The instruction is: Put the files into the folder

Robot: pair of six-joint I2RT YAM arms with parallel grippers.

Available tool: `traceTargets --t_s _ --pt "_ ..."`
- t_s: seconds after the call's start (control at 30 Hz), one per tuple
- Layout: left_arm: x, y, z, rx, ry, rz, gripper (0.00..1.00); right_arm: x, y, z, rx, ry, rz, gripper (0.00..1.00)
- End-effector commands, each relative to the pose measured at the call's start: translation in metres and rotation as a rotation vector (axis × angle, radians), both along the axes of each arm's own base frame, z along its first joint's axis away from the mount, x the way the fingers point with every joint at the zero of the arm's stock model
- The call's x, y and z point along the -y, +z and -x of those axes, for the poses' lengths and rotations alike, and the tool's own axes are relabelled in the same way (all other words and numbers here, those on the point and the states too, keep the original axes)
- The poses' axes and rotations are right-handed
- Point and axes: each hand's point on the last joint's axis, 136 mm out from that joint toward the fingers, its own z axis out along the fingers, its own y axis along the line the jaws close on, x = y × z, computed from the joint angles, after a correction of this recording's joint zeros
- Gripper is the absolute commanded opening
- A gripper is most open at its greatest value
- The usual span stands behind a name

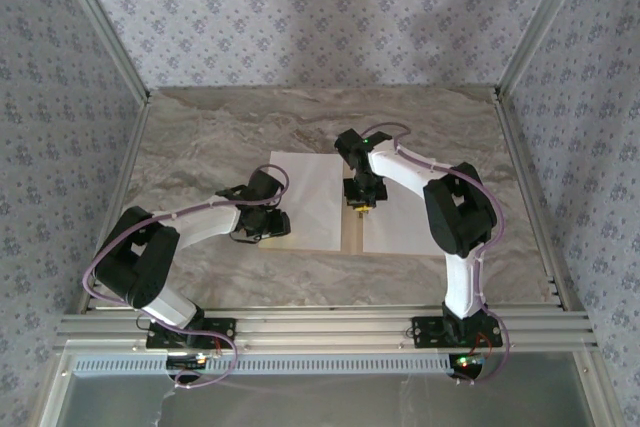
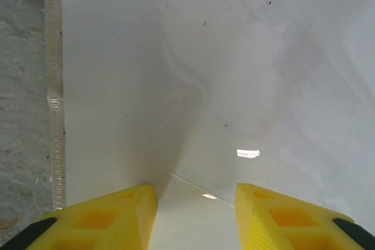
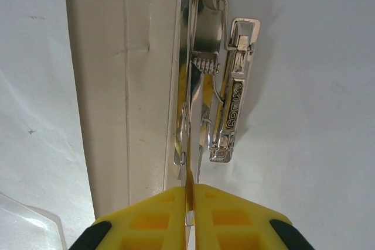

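The folder (image 1: 352, 239) lies open and flat on the marbled grey table (image 1: 200, 137). Its pale, creased spine (image 3: 117, 86) runs between two smooth white sheets, the left sheet (image 1: 308, 192) and the right sheet (image 1: 405, 229).

Over at the spine, the right gripper (image 3: 188, 196) has its yellow fingers pressed together, nipping a thin shiny blade of the metal clip (image 3: 229, 95), with its coiled wire spring and stamped lever in plain sight.

The left gripper (image 2: 196, 194) hovers low over the left sheet with its blocky yellow fingers spread wide, gripping nothing. A paper corner lies between them, and the folder's tan cardboard edge (image 2: 55, 86) shows alongside.
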Motion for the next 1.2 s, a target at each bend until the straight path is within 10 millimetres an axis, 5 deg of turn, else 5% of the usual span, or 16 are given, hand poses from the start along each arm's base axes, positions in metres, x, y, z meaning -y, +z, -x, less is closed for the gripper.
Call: traceTargets --t_s 0.0,1.17 --pt "-0.017 -0.016 0.020 -0.091 0.005 -0.089 0.43 0.027 -0.015 0.017 -0.065 0.002 0.114 0.11" --pt "-0.018 -0.016 0.021 -0.093 0.018 -0.090 0.43 0.041 -0.037 0.029 -0.095 -0.016 0.138 0.10"
